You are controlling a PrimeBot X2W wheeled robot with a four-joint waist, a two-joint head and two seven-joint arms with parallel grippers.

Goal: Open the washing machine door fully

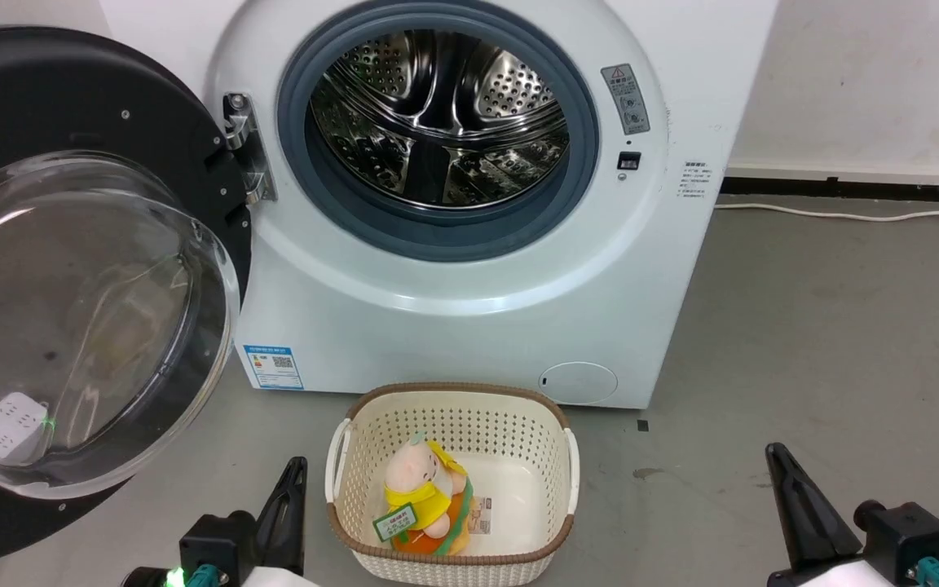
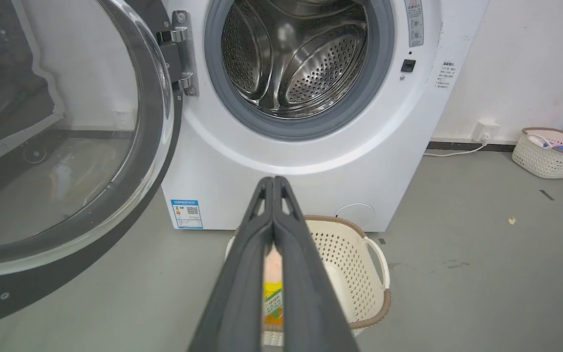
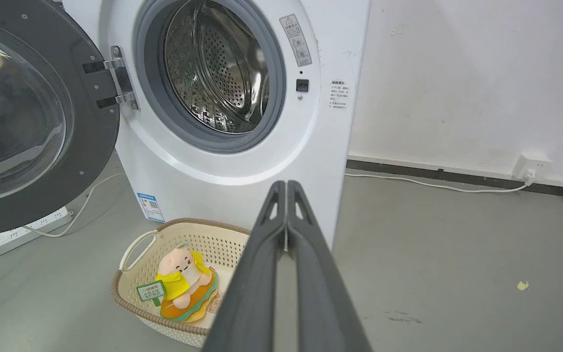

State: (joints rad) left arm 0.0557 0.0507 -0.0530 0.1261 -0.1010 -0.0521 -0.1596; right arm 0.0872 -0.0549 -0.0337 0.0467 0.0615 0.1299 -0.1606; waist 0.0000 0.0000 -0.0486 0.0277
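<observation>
Cream basket on grey floor just in front of washing machine, plush toy inside. Power strip on floor under the washing machine door. Door swung wide out on hinge at robot's left, steel drum fully exposed. Door's left edge cut off in head view; floor blurred through its glass. Left gripper and right gripper low, either side of basket, aimed at machine, touching nothing. Fingers pressed together on both, nothing between.

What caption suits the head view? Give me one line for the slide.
Washing machine door wide open at left, steel drum exposed, plush toy in basket, left gripper and right gripper shut.
</observation>
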